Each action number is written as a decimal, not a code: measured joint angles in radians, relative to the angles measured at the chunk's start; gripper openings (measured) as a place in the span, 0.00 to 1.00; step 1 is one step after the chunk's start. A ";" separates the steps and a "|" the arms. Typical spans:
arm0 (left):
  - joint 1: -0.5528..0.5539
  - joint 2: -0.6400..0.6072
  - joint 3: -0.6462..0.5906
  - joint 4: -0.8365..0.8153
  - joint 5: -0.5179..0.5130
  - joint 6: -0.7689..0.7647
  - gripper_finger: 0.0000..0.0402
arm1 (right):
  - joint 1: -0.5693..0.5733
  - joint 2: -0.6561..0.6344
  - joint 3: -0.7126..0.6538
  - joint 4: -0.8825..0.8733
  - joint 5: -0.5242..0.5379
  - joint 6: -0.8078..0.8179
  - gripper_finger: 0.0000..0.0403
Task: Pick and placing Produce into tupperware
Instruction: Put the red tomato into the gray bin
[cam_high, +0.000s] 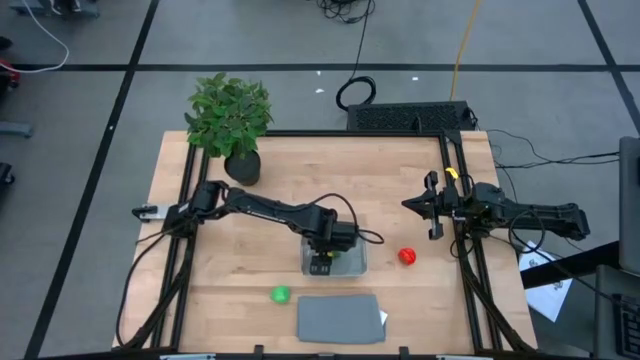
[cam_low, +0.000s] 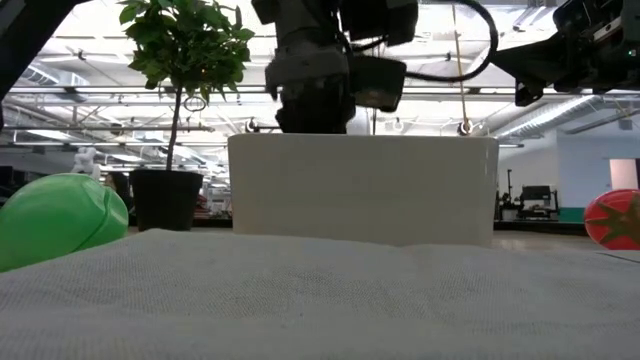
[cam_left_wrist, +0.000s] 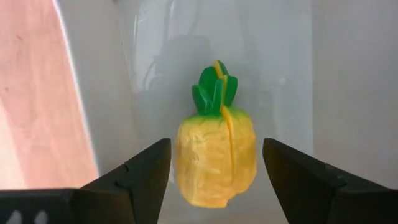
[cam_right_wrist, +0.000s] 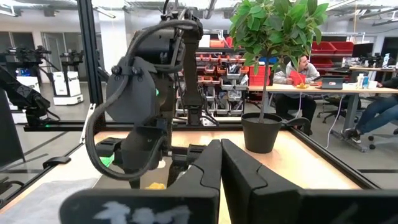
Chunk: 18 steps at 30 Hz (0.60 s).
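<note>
The yellow produce piece with a green tip (cam_left_wrist: 216, 158) lies on the floor of the light grey-blue tupperware (cam_left_wrist: 280, 68). My left gripper (cam_left_wrist: 216, 144) hangs open over the tupperware (cam_high: 358, 264), pointing down. Its fingers stand on either side of the yellow piece with a narrow gap on each side. The round red piece (cam_high: 407, 256) rests on the table to the right of the tupperware, and the round green piece (cam_high: 280, 294) to its near left. My right gripper (cam_high: 432, 207) waits shut above the table's right side.
The flat dark grey cloth (cam_high: 340, 317) lies at the near edge, just in front of the tupperware. A leafy potted plant (cam_high: 230, 115) stands at the far left corner. Black frame rails run along both sides of the table. Bare wood shows between the tupperware and my right arm.
</note>
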<state>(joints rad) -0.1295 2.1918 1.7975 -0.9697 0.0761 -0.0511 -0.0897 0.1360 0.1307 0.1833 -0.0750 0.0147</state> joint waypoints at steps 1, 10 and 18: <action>0.000 0.000 0.015 -0.019 -0.002 0.008 0.65 | 0.000 0.000 0.000 0.000 0.000 0.000 0.00; 0.000 -0.001 0.180 -0.237 -0.087 0.092 0.63 | 0.000 0.000 0.000 0.000 0.000 0.000 0.00; 0.000 -0.001 0.302 -0.429 -0.222 0.119 0.35 | 0.000 0.000 0.000 0.000 0.000 0.000 0.00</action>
<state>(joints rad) -0.1295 2.1906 2.0990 -1.3986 -0.1459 0.0684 -0.0897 0.1360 0.1307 0.1829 -0.0751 0.0147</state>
